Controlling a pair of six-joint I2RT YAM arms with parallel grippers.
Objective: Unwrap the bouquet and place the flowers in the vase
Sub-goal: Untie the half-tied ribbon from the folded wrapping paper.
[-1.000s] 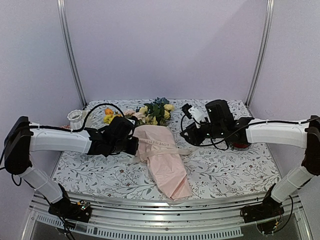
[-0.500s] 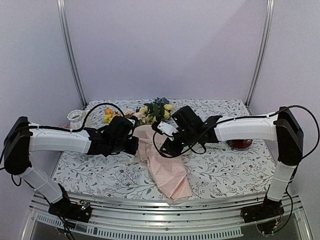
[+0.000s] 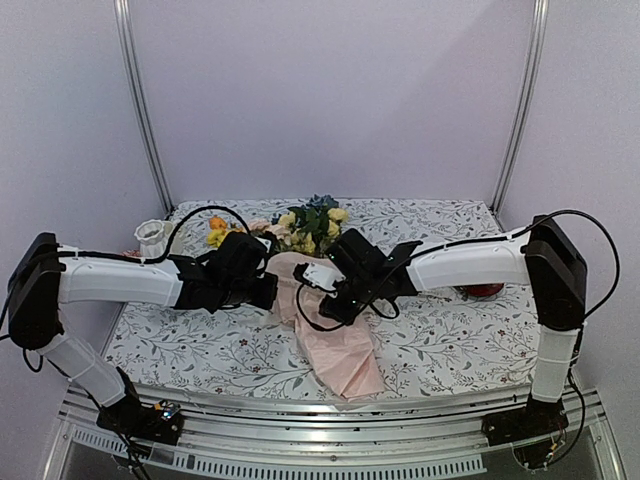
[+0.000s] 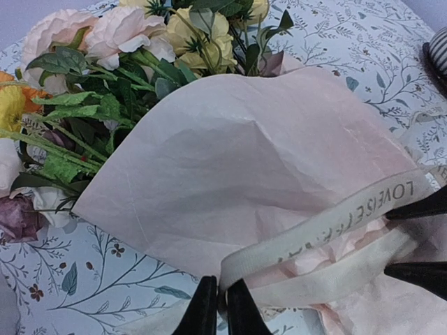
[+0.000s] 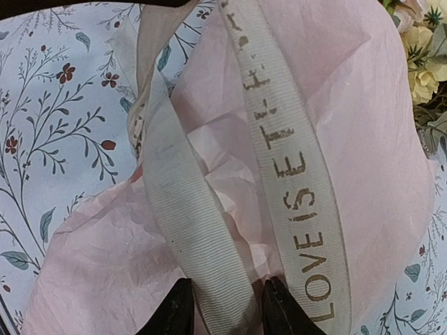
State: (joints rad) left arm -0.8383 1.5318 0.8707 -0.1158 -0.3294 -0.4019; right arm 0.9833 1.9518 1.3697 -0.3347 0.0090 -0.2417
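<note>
The bouquet (image 3: 335, 335) lies mid-table in pale pink paper (image 4: 244, 153). Its flowers (image 3: 305, 228) fan out toward the back. A cream ribbon (image 4: 335, 223) printed "LOVE IS" crosses the paper. My left gripper (image 4: 223, 296) is shut on a fold of that ribbon at the paper's left edge (image 3: 274, 292). My right gripper (image 5: 225, 303) is open over the wrap, a finger on each side of the plain ribbon strand (image 5: 188, 209), beside the printed strand (image 5: 293, 160). Its fingertips (image 4: 419, 208) show in the left wrist view. The white vase (image 3: 152, 238) stands at the back left.
A red saucer (image 3: 482, 290) sits behind the right forearm, and a striped cup (image 4: 438, 56) shows at the edge of the left wrist view. Metal frame posts (image 3: 140, 110) rise at both back corners. The tablecloth (image 3: 450, 340) has a floral print.
My right arm has swung left from near the red saucer to over the bouquet's ribbon, and its jaws have narrowed a little. The left arm has held still on the ribbon.
</note>
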